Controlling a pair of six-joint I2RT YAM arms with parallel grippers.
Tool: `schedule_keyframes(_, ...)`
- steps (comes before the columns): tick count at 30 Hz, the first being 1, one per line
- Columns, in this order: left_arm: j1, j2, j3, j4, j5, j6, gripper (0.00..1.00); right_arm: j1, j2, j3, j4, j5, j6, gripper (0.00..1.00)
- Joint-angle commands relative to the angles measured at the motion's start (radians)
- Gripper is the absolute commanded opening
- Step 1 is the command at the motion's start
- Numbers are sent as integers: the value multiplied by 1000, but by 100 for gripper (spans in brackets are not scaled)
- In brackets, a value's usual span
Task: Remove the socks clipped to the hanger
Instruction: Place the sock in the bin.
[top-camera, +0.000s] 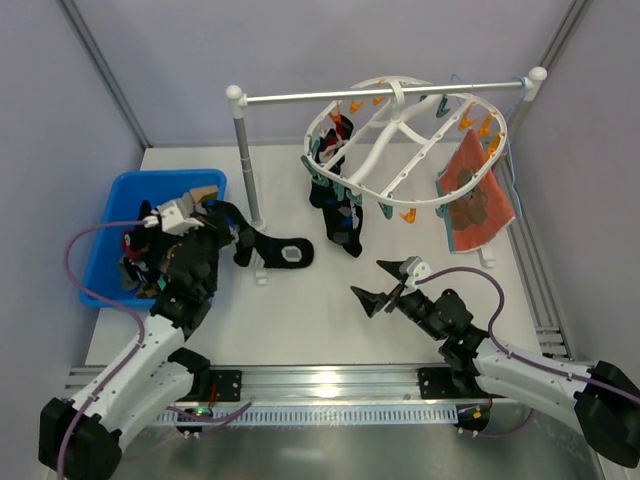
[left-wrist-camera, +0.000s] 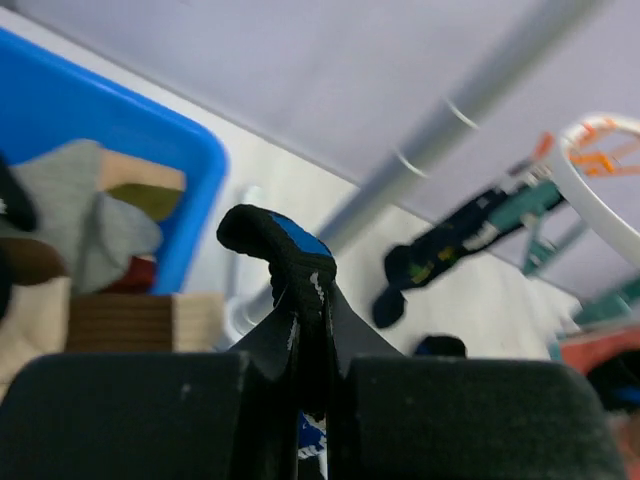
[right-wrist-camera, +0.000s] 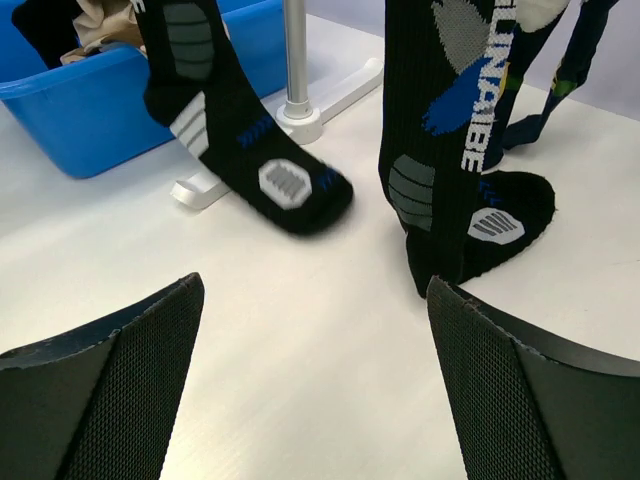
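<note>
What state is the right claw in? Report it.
Open: the right claw has its fingers spread wide apart, nothing between them.

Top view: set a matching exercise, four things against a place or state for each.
Things
1. left gripper
2. right gripper
3. hanger
4. bin

Place or state
A. hangs from the rail
B. open, holding nothing
C. at the left of the table, with socks in it
D. shut on a black sock

Pairs: 1-D, 2-B, 3-A, 4-C
</note>
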Motion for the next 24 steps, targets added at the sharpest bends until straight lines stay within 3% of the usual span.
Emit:
schedule_keyframes(1, 152, 16, 88, -88, 60, -128, 0, 6, -12, -89, 51, -11, 3, 92)
schedule_keyframes(4, 342, 89, 226, -147, 114, -188, 0, 4, 5, -89, 63, -29, 3, 92)
schedule_keyframes(6, 415, 144, 370, -180, 228, -243, 0, 4, 16, -88, 69, -29, 1, 92)
schedule_keyframes(8, 486, 238, 466, -224, 250, -275, 0, 6, 31, -86, 76, -29, 1, 92)
schedule_keyframes(13, 495, 413, 760, -364, 59, -200, 0, 6, 53, -83, 83, -29, 3, 92)
schedule_keyframes(17, 525, 430, 751, -344, -81, -130, 0, 6, 62, -80, 85, -29, 3, 92)
schedule_keyframes(24, 639, 448, 819, -338, -95, -71, 0, 6, 85, -74, 92, -29, 3, 92)
